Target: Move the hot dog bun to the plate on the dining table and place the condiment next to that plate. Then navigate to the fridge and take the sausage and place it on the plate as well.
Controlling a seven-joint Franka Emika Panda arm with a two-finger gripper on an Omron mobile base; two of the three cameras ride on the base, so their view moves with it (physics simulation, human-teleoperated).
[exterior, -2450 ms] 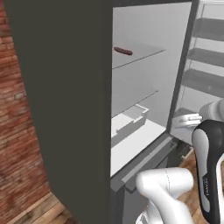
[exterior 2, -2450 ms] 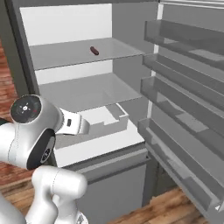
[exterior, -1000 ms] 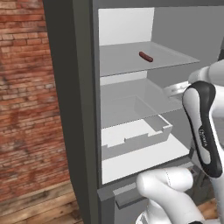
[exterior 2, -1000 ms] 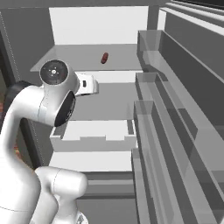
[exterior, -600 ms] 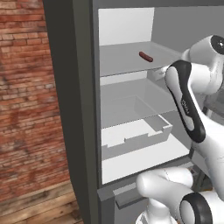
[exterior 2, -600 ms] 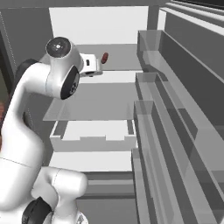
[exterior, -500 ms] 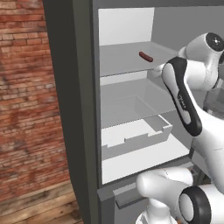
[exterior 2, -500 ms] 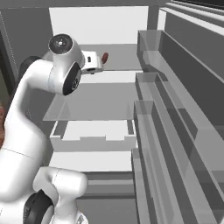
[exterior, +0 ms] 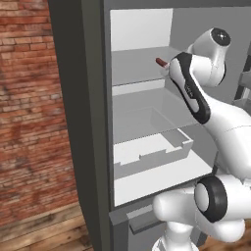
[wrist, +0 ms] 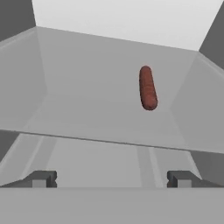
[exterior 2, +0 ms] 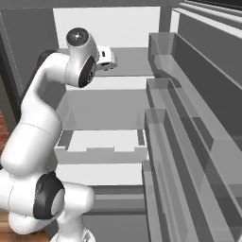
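my gripper (wrist: pixel 111 178) is wide open and holds nothing. i should reach in over the fridge shelf (wrist: pixel 87 109), line up around the sausage (wrist: pixel 148 87), then squeeze gently.

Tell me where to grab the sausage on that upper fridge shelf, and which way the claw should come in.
Take the sausage at its middle, across its narrow width. It lies flat on the glass shelf, lengthwise away from the open claw, slightly right of its centre. Probably best to come straight in from the fridge front, shift right, and close on its long sides.
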